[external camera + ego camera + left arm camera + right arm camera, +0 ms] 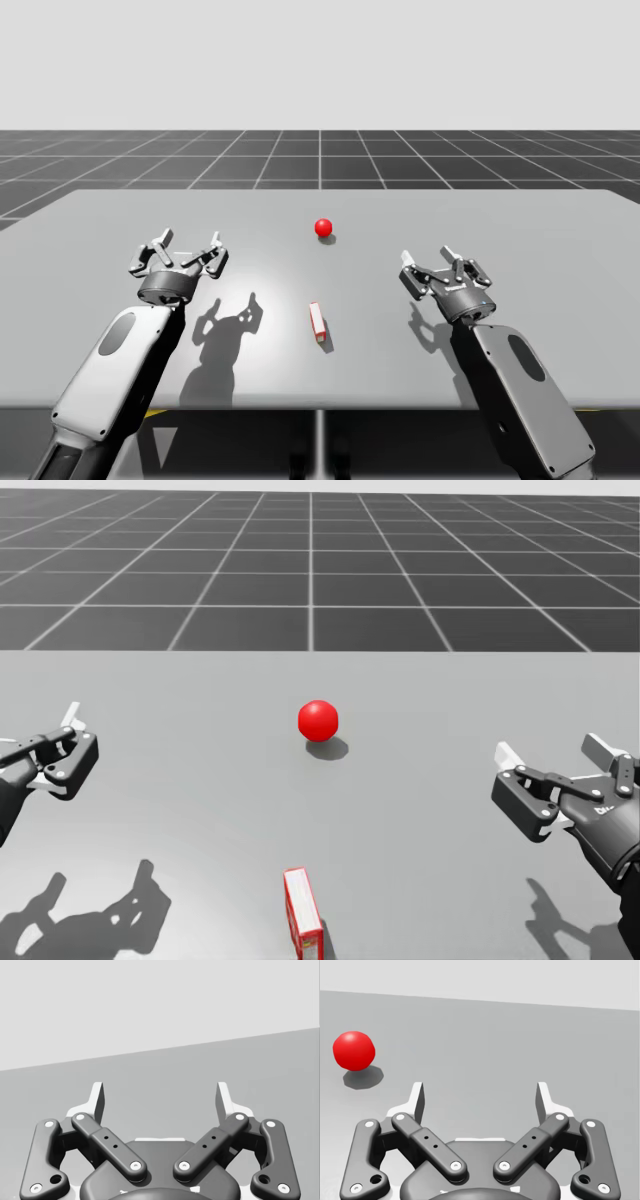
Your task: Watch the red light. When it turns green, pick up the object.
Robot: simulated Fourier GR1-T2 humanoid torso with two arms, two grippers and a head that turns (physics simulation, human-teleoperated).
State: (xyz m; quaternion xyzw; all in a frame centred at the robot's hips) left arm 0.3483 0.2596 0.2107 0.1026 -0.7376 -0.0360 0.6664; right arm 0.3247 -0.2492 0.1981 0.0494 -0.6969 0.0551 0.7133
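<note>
The thin red box lies on the table between my wide-open, empty left gripper and right gripper, and it looks light and stiff, so pinch its narrow sides.

Grey arms, black end effectors

L arm, pale-grey shell w/ dark oval panel, comes in from bottom-left in the high view and slants up and slightly inward. Its dark-grey two-finger L gripper points fwd, fingers spread wide. On the L wrist cam the L gripper has its linkages splayed, white-tipped fingers well apart. R arm, same build, mirrors it from bottom-right. R gripper is likewise splayed. Both grippers sit approx level w/ each other, well apart.
</note>
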